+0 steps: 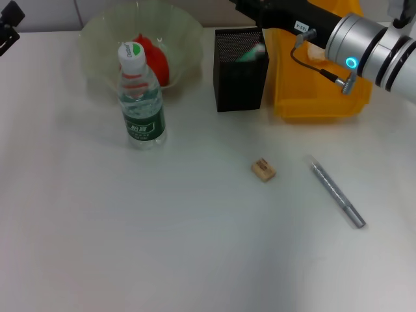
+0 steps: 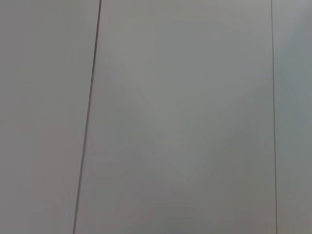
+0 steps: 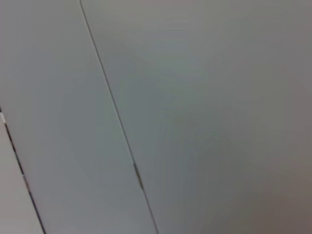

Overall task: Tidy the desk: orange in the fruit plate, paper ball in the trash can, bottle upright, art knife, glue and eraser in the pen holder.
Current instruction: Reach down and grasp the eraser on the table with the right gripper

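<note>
The bottle (image 1: 140, 97) stands upright on the white desk (image 1: 162, 227), just in front of the fruit plate (image 1: 185, 29). The orange (image 1: 156, 57) lies in that plate. A mint-green art knife (image 1: 251, 54) leans inside the black pen holder (image 1: 239, 81). The tan eraser (image 1: 263, 169) and the grey glue (image 1: 337, 194) lie loose on the desk's right half. The yellow trash can (image 1: 312, 97) is beside the holder; a pale bit inside it (image 1: 316, 53) may be the paper ball. My right gripper (image 1: 250, 8) reaches over the holder at the picture's top. My left gripper (image 1: 8, 29) stays at the far left corner.
My right arm (image 1: 370, 42) crosses above the trash can with a looping cable (image 1: 305, 62). Both wrist views show only grey wall panels with thin seams. The eraser and glue lie about a hand's width apart.
</note>
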You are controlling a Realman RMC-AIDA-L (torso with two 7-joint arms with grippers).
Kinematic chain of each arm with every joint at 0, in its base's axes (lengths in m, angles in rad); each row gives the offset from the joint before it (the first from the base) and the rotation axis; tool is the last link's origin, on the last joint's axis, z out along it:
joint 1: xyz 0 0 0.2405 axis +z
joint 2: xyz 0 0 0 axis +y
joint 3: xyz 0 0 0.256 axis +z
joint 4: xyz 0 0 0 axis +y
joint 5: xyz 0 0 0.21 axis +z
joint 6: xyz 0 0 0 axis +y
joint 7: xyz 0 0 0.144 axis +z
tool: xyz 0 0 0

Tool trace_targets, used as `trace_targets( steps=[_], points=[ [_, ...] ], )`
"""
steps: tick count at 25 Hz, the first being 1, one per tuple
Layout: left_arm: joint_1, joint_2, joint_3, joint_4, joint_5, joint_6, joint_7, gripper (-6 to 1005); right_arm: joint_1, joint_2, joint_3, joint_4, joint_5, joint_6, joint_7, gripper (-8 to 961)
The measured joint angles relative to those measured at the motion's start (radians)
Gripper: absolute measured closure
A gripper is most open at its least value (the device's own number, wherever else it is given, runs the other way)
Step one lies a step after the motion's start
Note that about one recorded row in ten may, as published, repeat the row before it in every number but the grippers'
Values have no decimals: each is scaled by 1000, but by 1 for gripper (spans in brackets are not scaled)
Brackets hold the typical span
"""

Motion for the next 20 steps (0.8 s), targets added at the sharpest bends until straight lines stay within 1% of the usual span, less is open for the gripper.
trace_targets(
  steps=[1, 2, 4, 5, 6, 7, 8, 10, 11, 12, 13, 15, 16, 17, 20],
  points=[
    [-4, 0, 1, -1, 0, 0, 0, 215, -12, -2, -23, -27, -24, -31, 43, 482],
    [-4, 0, 1, -1, 0, 0, 0, 215, -12, -2, -23, -27, -24, -31, 43, 476],
    [-18, -1, 1, 0, 1, 0, 0, 215, -45, -9, -80, -115, -91, -74, 150, 469],
    [-18, -1, 1, 0, 1, 0, 0, 215, -71, -13, -114, -180, -146, -99, 236, 469],
    [-38, 0, -1, 2, 1, -4, 0, 215, -138, -20, -168, -369, -278, -144, 444, 469],
    [-42, 0, -2, 2, 1, -10, 0, 215, -138, -20, -168, -369, -278, -144, 444, 469],
    [-53, 0, -4, 2, 1, -25, -1, 215, -174, -19, -182, -479, -365, -179, 563, 470],
    [-74, 0, -4, 0, 1, -74, -6, 215, -234, -11, -189, -688, -530, -250, 757, 470],
    [-84, -1, 0, 0, 2, -103, -8, 215, -259, -6, -187, -842, -685, -324, 917, 470],
    [-84, -1, 0, 0, 2, -103, -8, 215, -259, -6, -187, -842, -685, -324, 917, 470],
    [-91, -1, 1, 0, 3, -124, -8, 215, -261, -4, -186, -904, -758, -367, 996, 470],
    [-104, -1, 4, -1, 3, -153, -8, 215, -248, -5, -184, -975, -879, -446, 1143, 470],
    [-112, -2, 4, -4, 4, -170, -9, 215, -219, -7, -184, -1019, -990, -518, 1262, 471],
    [-112, -2, 4, -4, 4, -170, -9, 215, -219, -7, -184, -1019, -990, -518, 1262, 471],
    [-118, -2, 4, -10, 5, -178, -5, 215, -175, -8, -194, -1046, -1128, -585, 1375, 471]
  ],
)
